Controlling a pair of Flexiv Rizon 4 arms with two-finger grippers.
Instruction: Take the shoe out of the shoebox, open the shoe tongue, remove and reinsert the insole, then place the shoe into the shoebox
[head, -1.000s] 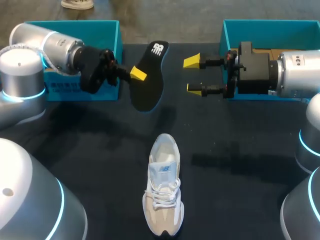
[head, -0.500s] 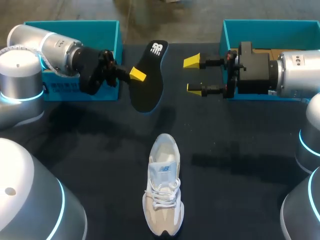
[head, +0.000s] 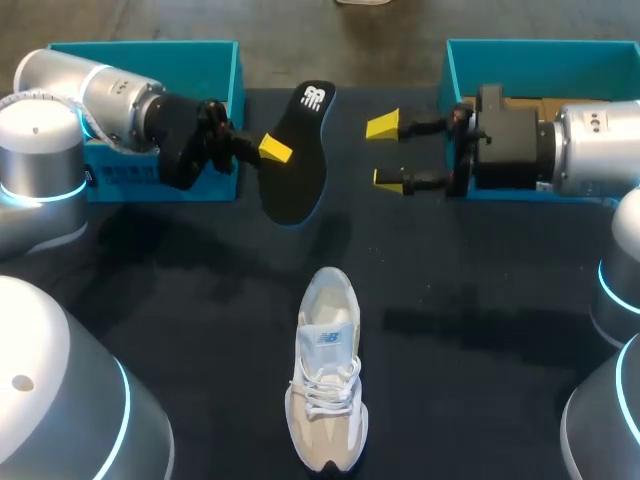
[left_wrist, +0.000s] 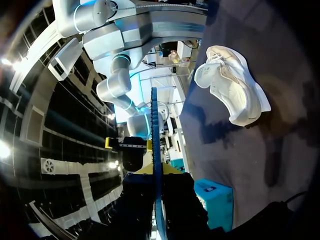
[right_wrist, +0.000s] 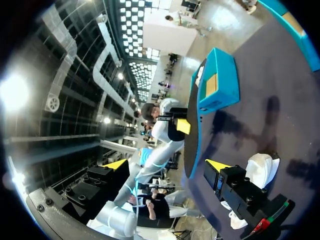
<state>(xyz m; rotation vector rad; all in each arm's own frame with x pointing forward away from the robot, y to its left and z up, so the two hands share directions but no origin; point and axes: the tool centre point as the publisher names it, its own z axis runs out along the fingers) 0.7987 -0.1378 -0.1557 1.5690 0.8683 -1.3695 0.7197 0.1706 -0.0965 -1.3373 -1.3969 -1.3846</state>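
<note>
A white and beige shoe (head: 327, 372) lies on the dark table near the front, toe pointing toward me. Above the table's far middle, my left gripper (head: 272, 148) is shut on the edge of a black insole (head: 300, 172), which is held roughly flat. In the left wrist view the insole (left_wrist: 154, 130) shows edge-on between the fingers, with the shoe (left_wrist: 232, 82) beyond. My right gripper (head: 386, 152) stands open, facing the insole from the right with a gap between them. In the right wrist view it (right_wrist: 167, 165) is wide apart, the insole (right_wrist: 190, 131) ahead.
A teal shoebox (head: 140, 46) stands at the back left behind my left arm. A second teal box (head: 540, 44) sits at the back right behind my right arm. Dark tabletop (head: 200, 300) stretches between the shoe and both arms.
</note>
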